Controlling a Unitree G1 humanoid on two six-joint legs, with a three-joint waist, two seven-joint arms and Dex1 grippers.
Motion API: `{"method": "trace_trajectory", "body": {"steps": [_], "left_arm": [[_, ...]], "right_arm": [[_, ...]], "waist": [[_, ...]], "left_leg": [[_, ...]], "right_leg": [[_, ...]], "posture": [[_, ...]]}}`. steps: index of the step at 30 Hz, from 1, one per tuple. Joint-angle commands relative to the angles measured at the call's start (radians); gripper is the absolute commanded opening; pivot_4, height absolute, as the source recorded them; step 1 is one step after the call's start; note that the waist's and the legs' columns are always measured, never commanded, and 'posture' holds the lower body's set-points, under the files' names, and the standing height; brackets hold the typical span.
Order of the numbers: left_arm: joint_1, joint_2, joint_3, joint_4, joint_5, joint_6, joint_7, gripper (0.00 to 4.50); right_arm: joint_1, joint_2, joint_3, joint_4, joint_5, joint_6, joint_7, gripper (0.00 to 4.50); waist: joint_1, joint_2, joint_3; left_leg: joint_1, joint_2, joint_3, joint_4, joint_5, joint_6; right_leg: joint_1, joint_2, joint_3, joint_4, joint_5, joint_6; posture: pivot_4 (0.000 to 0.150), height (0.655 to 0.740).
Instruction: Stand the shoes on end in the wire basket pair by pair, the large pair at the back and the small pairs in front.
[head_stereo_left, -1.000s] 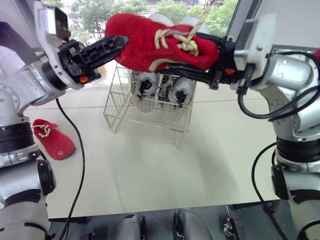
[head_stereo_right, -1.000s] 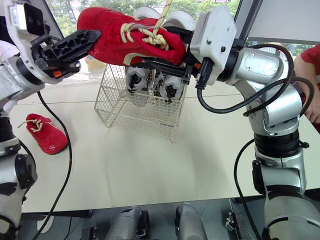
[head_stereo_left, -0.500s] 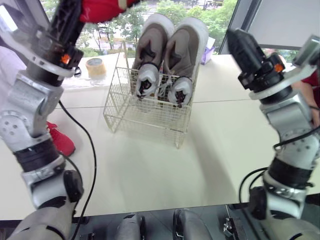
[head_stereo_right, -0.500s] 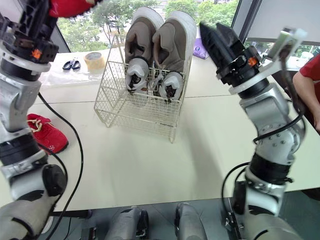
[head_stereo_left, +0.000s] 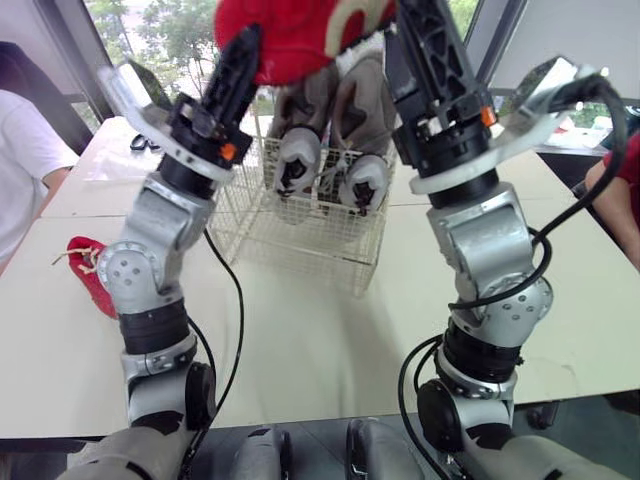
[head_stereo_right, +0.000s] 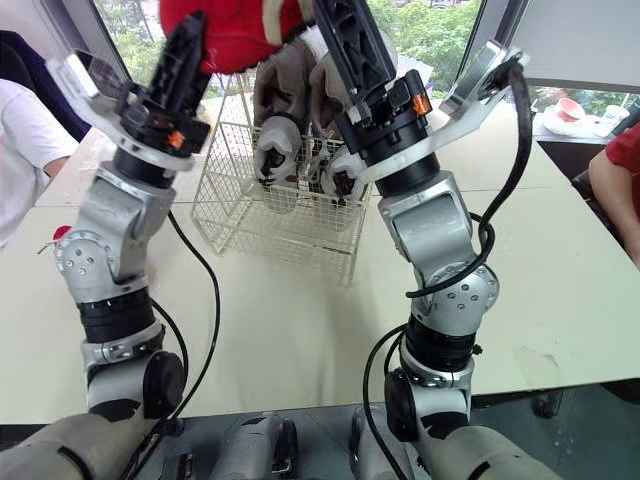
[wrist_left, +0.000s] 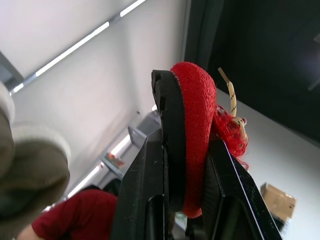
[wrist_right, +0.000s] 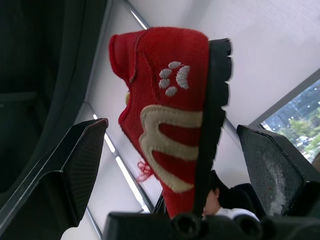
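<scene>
You're looking at a red shoe (wrist_right: 165, 115) of fuzzy, matt cloth, with a smooth cream patch, white embroidery, rough cream laces and a matt black sole that looks like rubber. The right gripper (wrist_right: 172, 127) has matt black plastic fingers (wrist_right: 82, 155) with finely textured pads. The basket (head_stereo_left: 310, 225) is thin white-coated wire, the taupe shoes (head_stereo_left: 300, 165) in it look like soft suede with shinier pale toes, and the table (head_stereo_left: 330, 330) is smooth, matt cream.

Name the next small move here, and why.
Probably close the right gripper on the red shoe, so that the left can let go: the left gripper clamps it high above, the right gripper stands open around it, and the tan pair already fills the back.
</scene>
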Motion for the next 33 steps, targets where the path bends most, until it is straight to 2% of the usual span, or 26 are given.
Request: {"method": "trace_trajectory", "body": {"steps": [1,13,16,20,22,23,24,27,31,33], "left_arm": [[0.014,0.01,-0.011,-0.056,0.006,-0.002,-0.028,0.22],[0.068,0.041,-0.044,-0.061,0.044,0.003,-0.047,0.22],[0.062,0.042,-0.052,-0.055,0.071,-0.002,-0.048,0.22],[0.065,0.047,-0.064,-0.061,0.089,0.003,-0.048,0.22],[0.069,0.054,-0.068,-0.062,0.107,0.005,-0.048,0.22],[0.071,0.058,-0.069,-0.062,0.112,0.006,-0.05,0.22],[0.073,0.068,-0.072,-0.059,0.128,0.008,-0.052,0.72],[0.093,0.118,-0.066,-0.075,0.14,0.033,-0.053,2.23],[0.15,0.228,-0.033,-0.134,0.089,0.088,-0.028,4.3],[0.194,0.304,-0.022,-0.176,0.045,0.133,-0.014,4.46]], "right_arm": [[-0.04,-0.005,0.013,-0.031,-0.019,-0.039,0.009,4.47],[-0.081,-0.007,0.031,-0.024,-0.068,-0.091,0.014,4.47],[-0.087,-0.02,-0.014,0.0,-0.02,-0.11,0.025,3.74],[-0.091,-0.032,-0.017,0.005,-0.012,-0.107,0.029,1.87],[-0.095,-0.037,-0.018,0.009,-0.01,-0.106,0.027,1.01],[-0.096,-0.039,-0.017,0.01,-0.01,-0.106,0.026,0.73],[-0.097,-0.041,-0.017,0.011,-0.013,-0.108,0.025,0.58],[-0.112,-0.051,-0.014,0.015,-0.026,-0.106,0.027,0.58],[-0.159,-0.103,-0.046,0.032,-0.015,-0.102,0.03,0.58],[-0.189,-0.162,-0.071,0.049,-0.008,-0.083,0.051,0.58]], "waist": [[-0.002,0.0,0.0],[0.0,0.0,0.0],[0.0,0.0,0.0],[-0.001,0.0,0.0],[-0.001,0.0,0.0],[-0.001,0.0,0.0],[-0.001,0.0,0.0],[-0.001,0.0,0.0],[-0.004,0.001,0.0],[-0.003,0.001,0.001]], "left_leg": [[0.0,0.0,0.0,0.0,0.0,0.0],[0.0,0.0,0.0,0.0,0.0,0.0],[0.0,0.0,0.0,0.0,0.0,0.0],[0.0,0.0,0.0,0.0,0.0,0.0],[0.0,0.001,0.0,-0.001,0.0,0.0],[0.0,0.001,0.0,-0.001,0.0,0.0],[0.0,0.001,0.0,-0.001,0.0,0.0],[0.0,0.001,0.0,-0.001,0.0,0.0],[0.0,0.001,0.0,-0.001,0.0,0.0],[0.0,0.001,0.0,-0.001,0.0,0.0]], "right_leg": [[0.0,0.0,0.0,0.0,0.0,0.0],[0.0,0.0,0.0,0.0,0.0,0.0],[0.0,0.0,0.0,0.0,0.0,0.0],[0.0,0.0,0.0,0.0,0.0,0.0],[0.0,0.0,0.0,0.0,0.0,0.0],[0.0,0.0,0.0,0.0,0.0,0.0],[0.0,0.0,0.0,0.0,0.0,0.0],[0.0,0.0,0.0,0.0,0.0,0.0],[-0.001,0.001,0.0,0.0,0.0,0.0],[-0.001,0.001,0.0,0.0,0.0,0.0]], "posture": [[0.15,0.74],[0.15,0.74],[0.15,0.74],[0.15,0.74],[0.15,0.74],[0.15,0.74],[0.15,0.74],[0.15,0.74],[0.15,0.74],[0.15,0.74]]}}
